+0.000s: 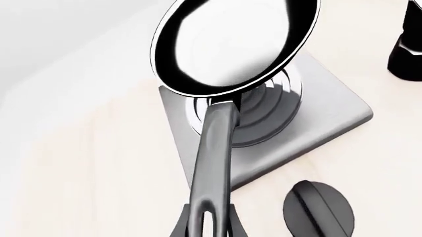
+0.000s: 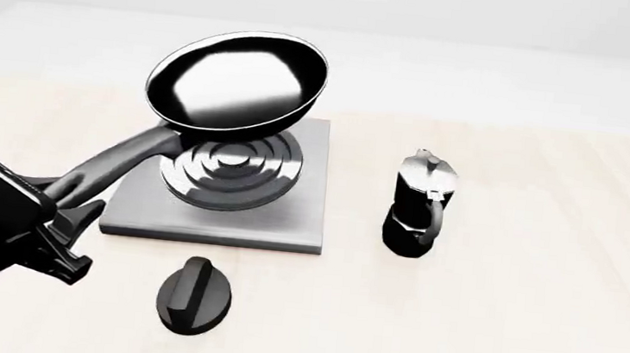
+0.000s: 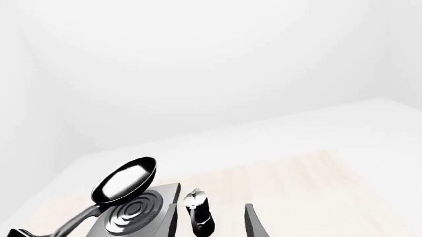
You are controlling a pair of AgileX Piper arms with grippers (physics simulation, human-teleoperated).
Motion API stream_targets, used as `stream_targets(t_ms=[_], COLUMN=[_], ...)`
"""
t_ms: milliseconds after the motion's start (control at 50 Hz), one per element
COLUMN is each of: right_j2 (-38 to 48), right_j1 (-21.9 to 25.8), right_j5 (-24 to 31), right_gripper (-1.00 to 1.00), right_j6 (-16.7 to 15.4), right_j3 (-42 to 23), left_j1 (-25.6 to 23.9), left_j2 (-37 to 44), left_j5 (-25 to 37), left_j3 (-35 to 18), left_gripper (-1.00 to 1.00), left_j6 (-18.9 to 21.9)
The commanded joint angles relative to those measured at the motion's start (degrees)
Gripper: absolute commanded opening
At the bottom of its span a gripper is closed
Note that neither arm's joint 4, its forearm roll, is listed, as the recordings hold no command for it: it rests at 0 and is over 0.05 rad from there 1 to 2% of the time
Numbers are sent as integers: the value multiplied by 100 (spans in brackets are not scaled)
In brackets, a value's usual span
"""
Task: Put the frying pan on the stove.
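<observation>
Black and glossy, the frying pan (image 2: 237,81) is held tilted above the stove (image 2: 288,217), clear of its rings, the handle end clamped in the left claw (image 2: 56,230). Only the front view shows the whole knob (image 2: 195,295) and the moka pot (image 2: 419,206) on the bench (image 2: 508,334). The pan is seen empty. The right claw (image 3: 211,219) is seen spread apart, holding nothing, in its wrist view alone.

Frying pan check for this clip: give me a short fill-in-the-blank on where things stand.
1. The left gripper holds the frying pan by its ____.
2. The pan is tilted in the air above the ____.
3. The moka pot stands to the stove's ____ in the front view.
4. The black knob lies on the ____.

Missing words: handle; stove; right; table
</observation>
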Motion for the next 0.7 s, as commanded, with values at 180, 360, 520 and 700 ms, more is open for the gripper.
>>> stream_targets(t_ms=[180, 360, 520, 700], right_j2=[0, 0, 0, 0], right_j1=[10, 10, 8, 9], right_j5=[0, 0, 0, 0], right_gripper=[100, 100, 100, 100], right_j6=[-8, -13, -21, -24], right_j3=[28, 31, 36, 41], left_j1=[224, 238, 187, 148], left_j2=[344, 470, 433, 651], left_j5=[-791, -1055, -1129, -1395], left_j3=[231, 447, 592, 708], left_gripper=[-100, -100, -100, -100], left_j6=[-346, -386, -410, -357])
